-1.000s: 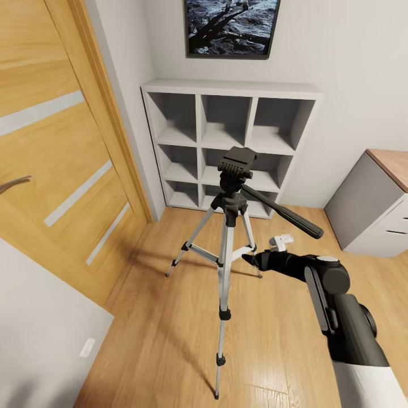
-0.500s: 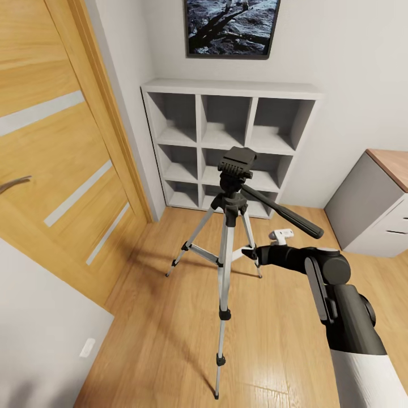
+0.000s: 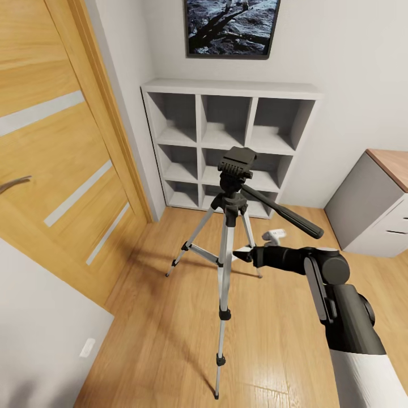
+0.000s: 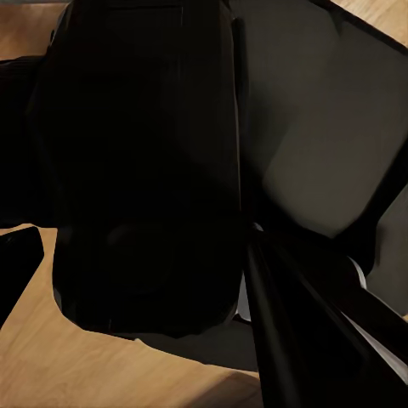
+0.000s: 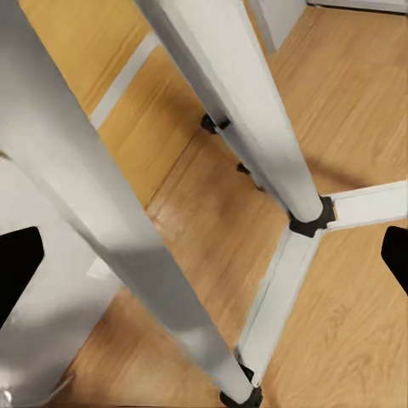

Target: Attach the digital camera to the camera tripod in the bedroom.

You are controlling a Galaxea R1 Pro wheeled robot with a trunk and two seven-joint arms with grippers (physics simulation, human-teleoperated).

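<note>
While the head view takes in the whole camera tripod (image 3: pixel 229 238) upright on the wood floor (image 3: pixel 170 328) before the white cube shelf (image 3: pixel 226 141), its pan handle (image 3: pixel 283 214) points to 4 o'clock. Right gripper (image 3: pixel 245 256) sits just beside the legs, at the tripod's 3 o'clock. Left wrist view: a dark blocky body, likely the digital camera (image 4: pixel 144 170), close up; grip state unreadable. Right wrist view: silver legs (image 5: pixel 229 110) between spread fingertips (image 5: pixel 17 263), jaws released.

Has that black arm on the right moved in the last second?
Yes. The right gripper first shifted slightly up in the head view, then crept toward the tripod's silver legs.
</note>
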